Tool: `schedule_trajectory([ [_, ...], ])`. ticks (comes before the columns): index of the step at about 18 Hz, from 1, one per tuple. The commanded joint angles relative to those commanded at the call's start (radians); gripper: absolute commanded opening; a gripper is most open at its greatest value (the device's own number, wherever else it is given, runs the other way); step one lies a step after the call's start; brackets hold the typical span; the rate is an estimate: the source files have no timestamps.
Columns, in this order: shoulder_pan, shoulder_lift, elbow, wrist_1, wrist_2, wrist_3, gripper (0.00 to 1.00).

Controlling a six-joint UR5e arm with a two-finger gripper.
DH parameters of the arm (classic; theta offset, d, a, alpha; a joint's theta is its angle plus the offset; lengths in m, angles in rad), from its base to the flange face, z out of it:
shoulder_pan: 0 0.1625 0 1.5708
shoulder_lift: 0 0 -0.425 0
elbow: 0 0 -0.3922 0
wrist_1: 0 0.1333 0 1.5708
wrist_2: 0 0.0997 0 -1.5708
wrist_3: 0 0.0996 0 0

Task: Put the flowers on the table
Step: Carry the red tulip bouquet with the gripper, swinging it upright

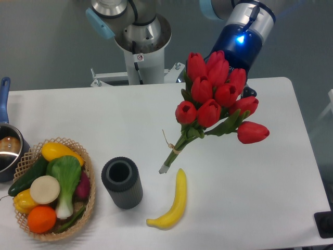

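The flowers [216, 96] are a bunch of roughly ten red tulips with closed, glossy heads, green leaves and long green stems bound with tan string near the lower end. The bunch is tilted: the heads sit at upper right, and the stems run down to the left, with the cut ends seen against the table [130, 114] surface. Whether the stem tips touch the table cannot be determined. The gripper [240, 86] is located behind the tulip heads and is almost entirely hidden by them; the state of its jaws cannot be determined. A yellow banana [172, 202] lies just below the stem ends. A dark ribbed cylinder [122, 183] stands upright to the left of the banana. A wicker basket [87, 172] of vegetables sits at the lower left corner.
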Motion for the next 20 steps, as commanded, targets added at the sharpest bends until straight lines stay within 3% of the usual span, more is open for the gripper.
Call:
schedule_trajectory([
  [8,0.011,0.009,-0.015,-0.002,0.032,-0.002,0.34],
  [15,0.005,0.015,-0.035,-0.002,0.184,0.015,0.34],
  [20,0.011,0.054,-0.058,-0.012,0.369,0.028,0.34],
])
